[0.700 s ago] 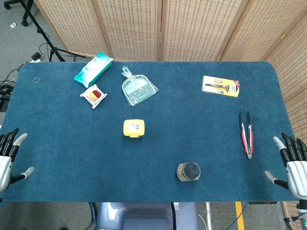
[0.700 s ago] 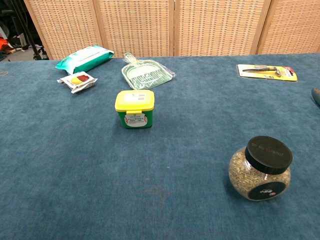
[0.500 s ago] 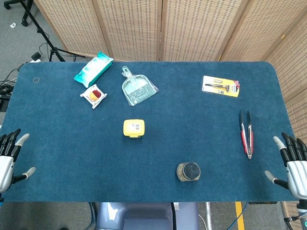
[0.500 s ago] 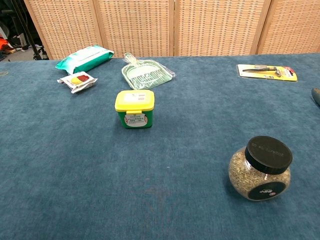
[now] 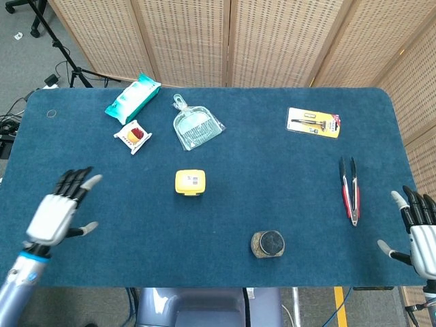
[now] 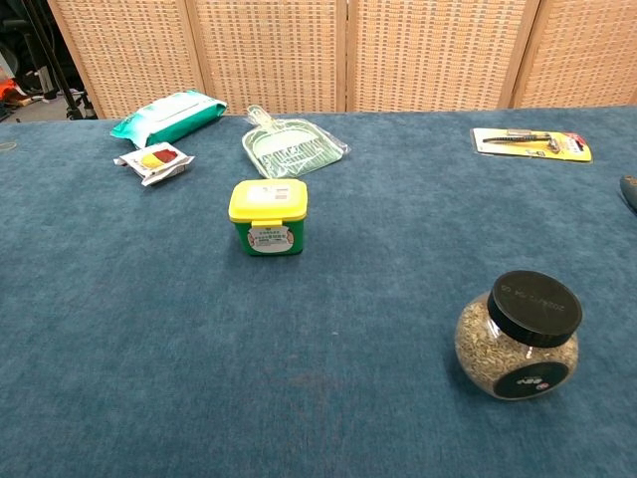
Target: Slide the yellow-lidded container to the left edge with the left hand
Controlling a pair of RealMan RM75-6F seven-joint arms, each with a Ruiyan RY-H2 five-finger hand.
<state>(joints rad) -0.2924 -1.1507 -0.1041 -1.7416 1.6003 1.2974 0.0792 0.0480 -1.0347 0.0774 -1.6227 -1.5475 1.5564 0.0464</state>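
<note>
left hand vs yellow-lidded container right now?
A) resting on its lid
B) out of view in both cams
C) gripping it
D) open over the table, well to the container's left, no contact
D: in the head view the left hand is open with fingers spread above the blue table, clearly apart from the yellow-lidded container, which stands alone near mid-table.

Yellow-lidded container, green body, upright near the table's middle
</note>
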